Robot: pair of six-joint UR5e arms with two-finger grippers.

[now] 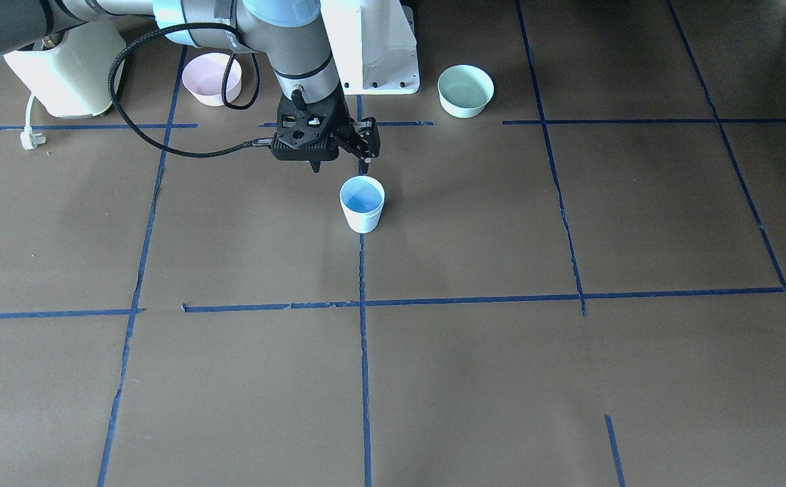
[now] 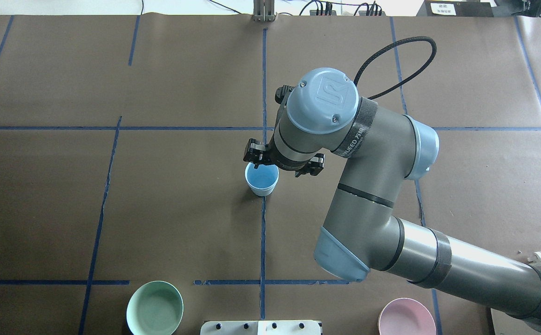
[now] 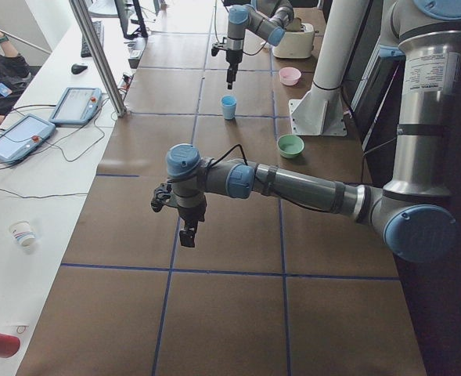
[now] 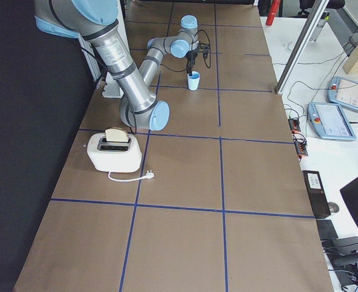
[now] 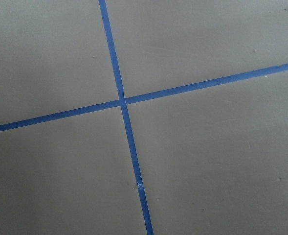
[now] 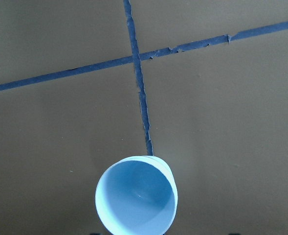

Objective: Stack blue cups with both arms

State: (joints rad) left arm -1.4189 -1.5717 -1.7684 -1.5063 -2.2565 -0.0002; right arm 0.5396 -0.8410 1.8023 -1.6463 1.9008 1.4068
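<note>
Right end effector [image 1: 340, 164] hangs released above stacked blue cups [image 1: 362, 203] on brown taped table [image 1: 474, 379].

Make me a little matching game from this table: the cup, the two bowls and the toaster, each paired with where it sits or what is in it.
Things:
1 blue cup
2 pink bowl
3 green bowl
4 toaster

Descriptions:
a holds a bread slice
b between the toaster and the white base
c stands on a blue tape line, mid-table
d on the far side of the white base from the toaster

Pairs: 1-c, 2-b, 3-d, 4-a.
</note>
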